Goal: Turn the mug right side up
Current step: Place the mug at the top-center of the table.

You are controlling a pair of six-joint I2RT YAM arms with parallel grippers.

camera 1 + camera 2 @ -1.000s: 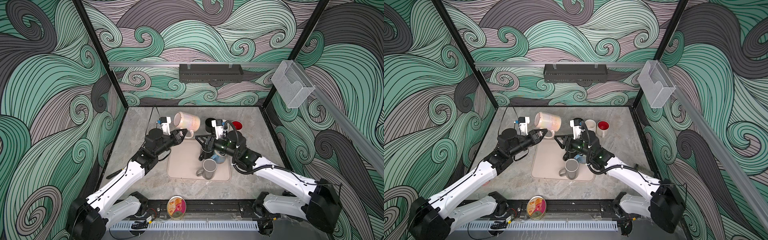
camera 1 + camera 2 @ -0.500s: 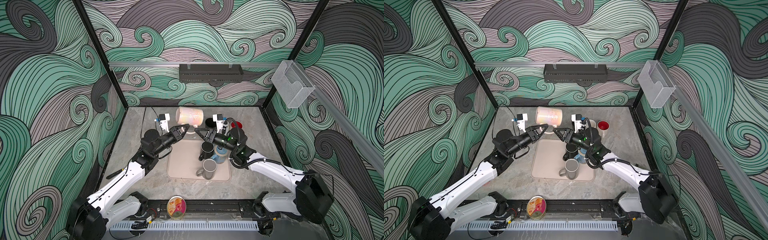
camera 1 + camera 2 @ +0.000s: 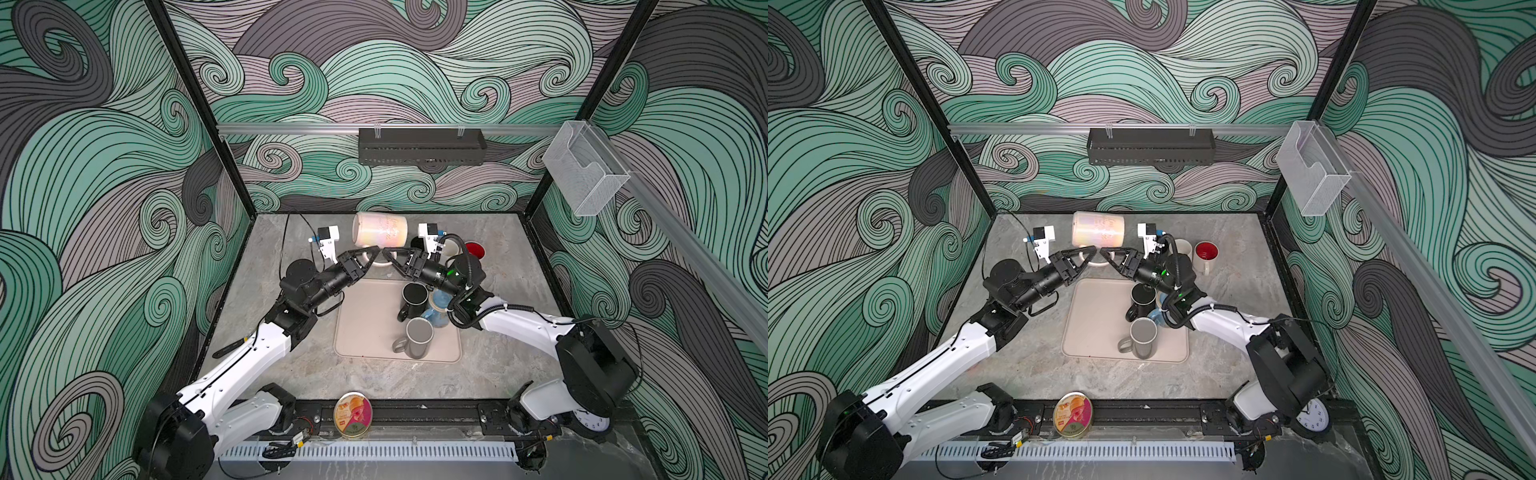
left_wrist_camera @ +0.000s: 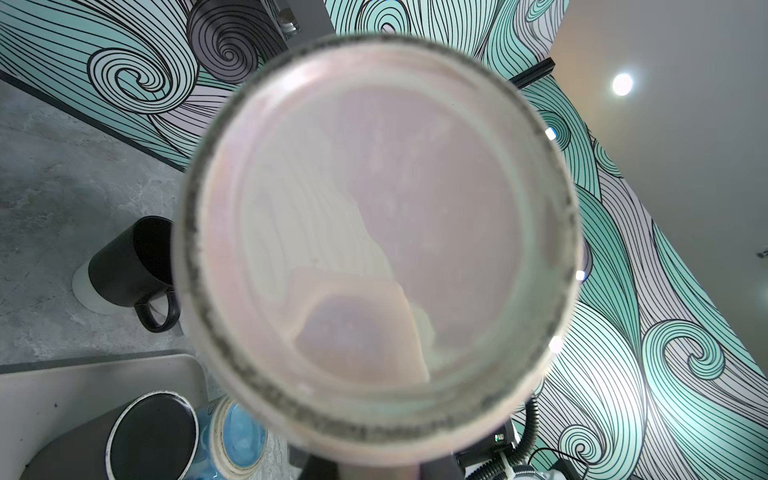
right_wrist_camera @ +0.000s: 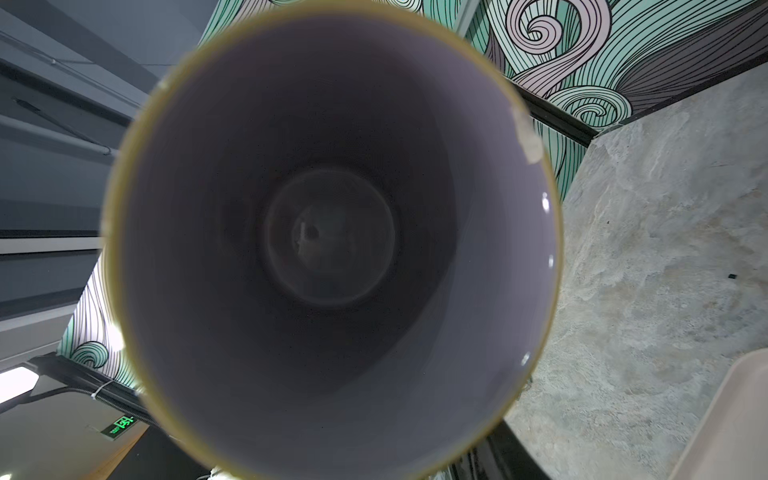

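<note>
Here's the pearly mug [image 3: 379, 231] up at 12 o'clock on the table [image 3: 494, 374], off the surface and lying on its side. Its base faces 9 o'clock and its open mouth faces 3 o'clock. In both top views the white handle [image 3: 1096, 260] hangs on the 6 o'clock side of the body.

The left gripper [image 3: 374, 250] reaches in from 8 o'clock, pinched narrow on that handle – it's carrying the mug. The left wrist view is filled by the mug's flat base [image 4: 376, 245].

The right gripper [image 3: 387, 252] comes in from 4 o'clock, its tips just beside the handle and nearly nose to nose with the left one. I can't tell how wide its jaws stand, or whether they touch the handle. Its wrist camera looks straight down the dark inside of the mug [image 5: 332, 237].

At the table's centre lies the beige mat [image 3: 365, 328]. A black mug [image 3: 414, 296], a blue mug [image 3: 440, 305] and a grey mug [image 3: 417, 338] stand upright along its 3 o'clock side. A red-lined mug [image 3: 475, 250] stands at 2 o'clock, and a round tin [image 3: 353, 414] sits at the 6 o'clock edge.
</note>
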